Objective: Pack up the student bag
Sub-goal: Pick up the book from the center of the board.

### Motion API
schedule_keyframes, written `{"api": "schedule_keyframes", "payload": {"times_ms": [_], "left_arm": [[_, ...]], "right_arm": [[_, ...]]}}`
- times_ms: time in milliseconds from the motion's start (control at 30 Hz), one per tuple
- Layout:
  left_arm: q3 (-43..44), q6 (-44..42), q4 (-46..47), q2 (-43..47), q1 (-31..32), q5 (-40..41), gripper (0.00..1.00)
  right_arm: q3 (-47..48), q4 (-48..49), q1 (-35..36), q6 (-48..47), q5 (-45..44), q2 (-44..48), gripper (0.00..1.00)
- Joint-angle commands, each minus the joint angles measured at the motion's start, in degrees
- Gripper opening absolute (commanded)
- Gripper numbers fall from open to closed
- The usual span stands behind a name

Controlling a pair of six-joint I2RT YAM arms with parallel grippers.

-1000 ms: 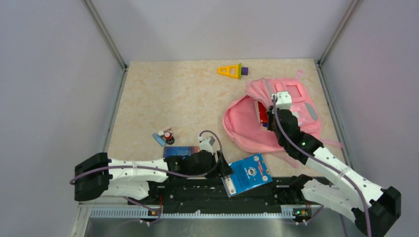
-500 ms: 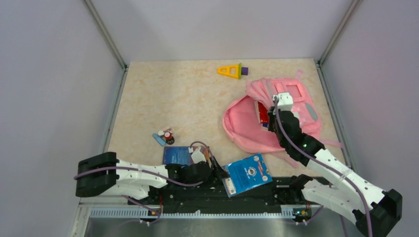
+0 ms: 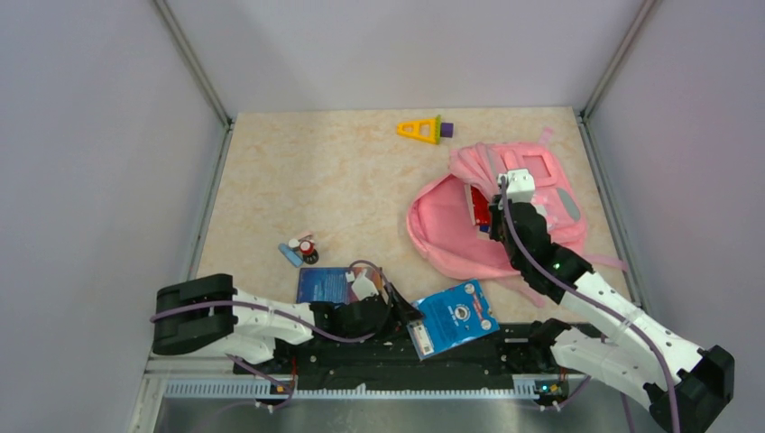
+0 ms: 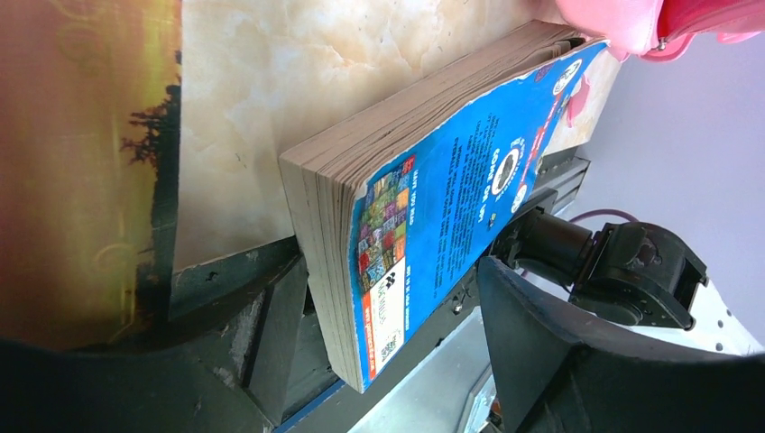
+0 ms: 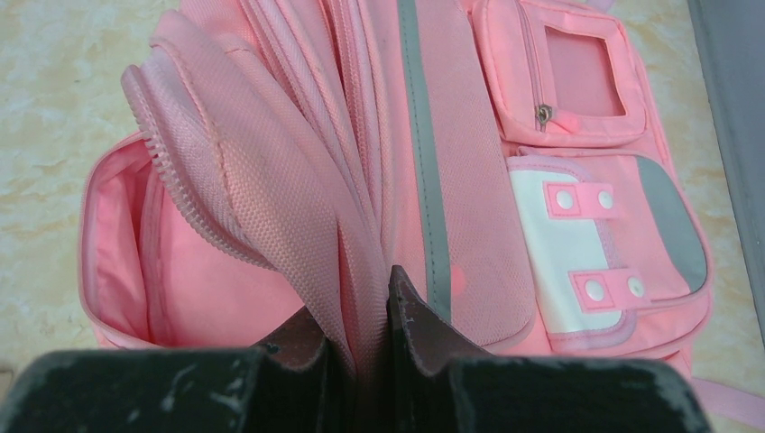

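The pink student bag lies at the right of the table with its main compartment open; red items show inside. My right gripper is shut on a fold of the bag's zip-edged flap, holding it up; in the right wrist view the fabric is pinched between both fingers. A thick blue-covered book lies at the near edge. My left gripper is open, with the book's near corner between its jaws, one finger beside the pages and the other apart from the cover.
A dark blue book lies partly under my left arm. A small cluster of toys sits left of centre. A yellow triangle with a purple piece lies at the back. The rail runs along the near edge.
My left arm has folded lower and shifted right at its shoulder, and its gripper has settled at the blue book's corner. The right arm and the bag have hardly moved.
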State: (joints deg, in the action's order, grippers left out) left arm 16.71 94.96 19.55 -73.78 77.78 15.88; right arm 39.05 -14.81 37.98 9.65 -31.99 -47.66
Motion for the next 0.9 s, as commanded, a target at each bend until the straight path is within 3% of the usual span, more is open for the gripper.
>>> {"api": "schedule_keyframes", "payload": {"times_ms": [0,300,533,867], "left_arm": [[0.4,1.9,-4.3,-3.1,0.2,-0.5,0.75],[6.4,-0.3,-13.1,-5.8,0.2,-3.4,0.76],[5.0,1.1,-3.5,-11.0,0.2,-5.6,0.74],[3.9,2.9,1.2,-13.6,-0.2,-3.9,0.42]], "right_arm": [[1.8,7.0,0.1,3.0,3.0,1.3,0.0],[1.7,6.9,0.1,3.3,3.4,1.9,0.0],[1.8,6.9,0.1,3.7,4.2,2.1,0.0],[2.3,6.4,0.1,3.6,3.9,2.7,0.0]]}}
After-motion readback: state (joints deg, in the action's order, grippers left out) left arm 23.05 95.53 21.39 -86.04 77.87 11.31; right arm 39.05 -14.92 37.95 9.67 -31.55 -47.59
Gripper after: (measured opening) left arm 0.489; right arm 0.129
